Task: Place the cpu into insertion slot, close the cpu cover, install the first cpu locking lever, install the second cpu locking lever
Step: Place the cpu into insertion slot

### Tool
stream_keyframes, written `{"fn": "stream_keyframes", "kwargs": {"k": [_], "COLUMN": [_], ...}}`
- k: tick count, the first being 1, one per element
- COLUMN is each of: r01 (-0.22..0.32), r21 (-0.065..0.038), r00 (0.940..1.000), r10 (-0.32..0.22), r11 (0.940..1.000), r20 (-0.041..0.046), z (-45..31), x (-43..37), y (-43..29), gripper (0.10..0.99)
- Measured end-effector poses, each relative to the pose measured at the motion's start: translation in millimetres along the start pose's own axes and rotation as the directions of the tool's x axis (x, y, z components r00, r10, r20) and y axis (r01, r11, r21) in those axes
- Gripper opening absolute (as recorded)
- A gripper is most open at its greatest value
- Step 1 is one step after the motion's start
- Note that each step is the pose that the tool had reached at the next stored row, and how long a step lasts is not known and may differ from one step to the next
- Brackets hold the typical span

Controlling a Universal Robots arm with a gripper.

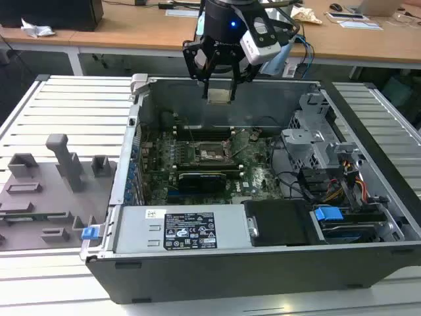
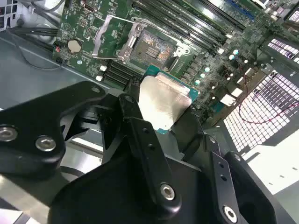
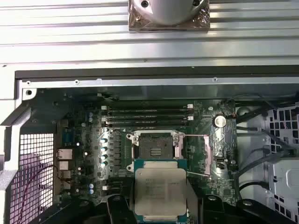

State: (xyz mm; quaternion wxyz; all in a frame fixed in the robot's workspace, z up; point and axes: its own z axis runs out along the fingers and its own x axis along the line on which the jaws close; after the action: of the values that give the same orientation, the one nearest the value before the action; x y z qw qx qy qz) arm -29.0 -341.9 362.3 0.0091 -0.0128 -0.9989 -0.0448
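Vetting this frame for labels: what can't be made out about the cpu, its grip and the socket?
cpu underside: faces away from the cameras in both wrist views, so the contacts are hidden.
cpu's gripped edges: covered by the black fingers of the gripper in the second wrist view.
insertion slot pins: too small to judge in the first wrist view and the exterior view.

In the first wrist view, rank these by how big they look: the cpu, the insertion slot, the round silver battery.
1. cpu: looks largest, but it is held nearer the camera, so its lead over the slot is unsure.
2. insertion slot.
3. round battery: plainly smallest.
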Motion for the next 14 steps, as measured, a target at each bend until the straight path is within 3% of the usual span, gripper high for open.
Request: {"fn": "stream_keyframes", "kwargs": {"k": [7,11,14], "r01": [-0.062,-0.116,-0.167], "r21": [0.000,0.000,0.004], "r00": [0.9981,0.9932,0.9859], "r10": [0.062,0.116,0.167], "r11": [0.9981,0.9932,0.9860], "r20": [0.0055,0.0105,0.0158], "z": [0.7,2.8,5.5], "x": [0.0,-0.1,-0.2], "y": [-0.1,-0.7,-1.0], "gripper": [0.537,0.537,0.537]}}
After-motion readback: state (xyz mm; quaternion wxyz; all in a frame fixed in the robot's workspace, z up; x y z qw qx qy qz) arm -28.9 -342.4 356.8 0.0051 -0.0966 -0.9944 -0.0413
